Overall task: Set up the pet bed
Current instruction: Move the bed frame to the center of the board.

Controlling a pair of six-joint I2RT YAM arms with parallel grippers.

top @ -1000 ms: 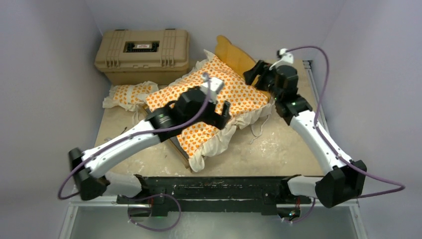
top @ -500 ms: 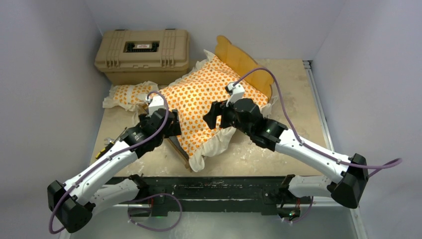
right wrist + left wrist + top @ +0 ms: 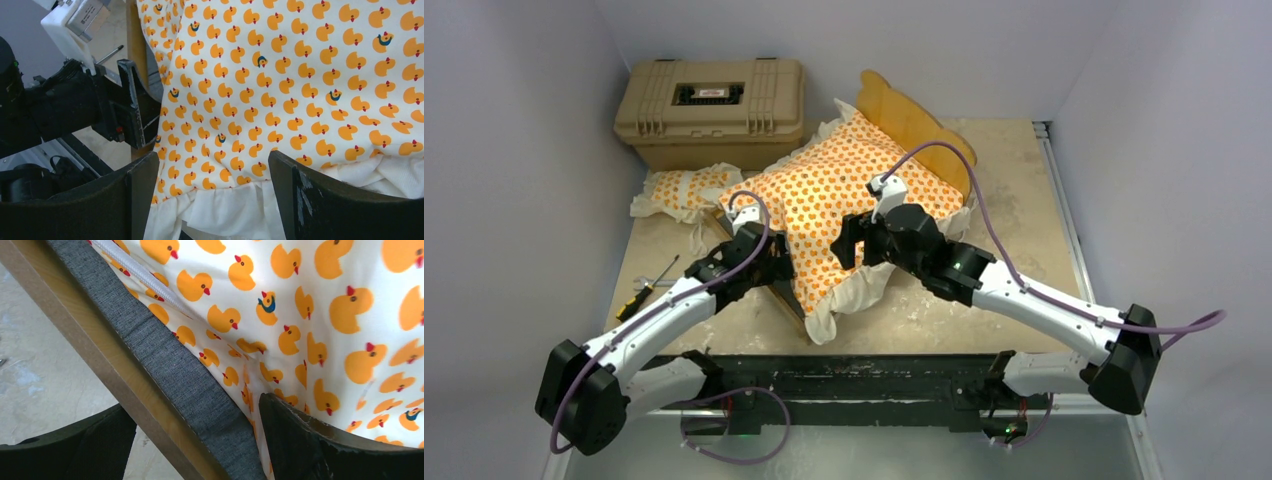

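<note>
Top external view: one pet bed (image 3: 894, 105) sits diagonally on the tabletop (image 3: 984, 290), toward the far edge. Its single mattress cushion (image 3: 844, 185) lies askew over the frame, so only the scalloped headboard (image 3: 919, 128) and a strip of foot rail (image 3: 784, 303) show. One matching pillow (image 3: 679, 188) lies off the bed near the left edge, just in front of the one tan hard case (image 3: 709, 100) in the far left corner. One screwdriver (image 3: 646, 290) rests by the left edge. Two arms reach in, the left end effector (image 3: 776, 264) at the bed's near left side and the right end effector (image 3: 846, 240) over the cushion's near end.

Left wrist view: the released jaws stand wide, straddling the wooden rail and grey base (image 3: 165, 355). Both fingers are cut off at the bottom.

Right wrist view: the jaws are released and spread above the white ruffle (image 3: 225, 210), gripping nothing. The other end effector shows at left, partly cut off.
</note>
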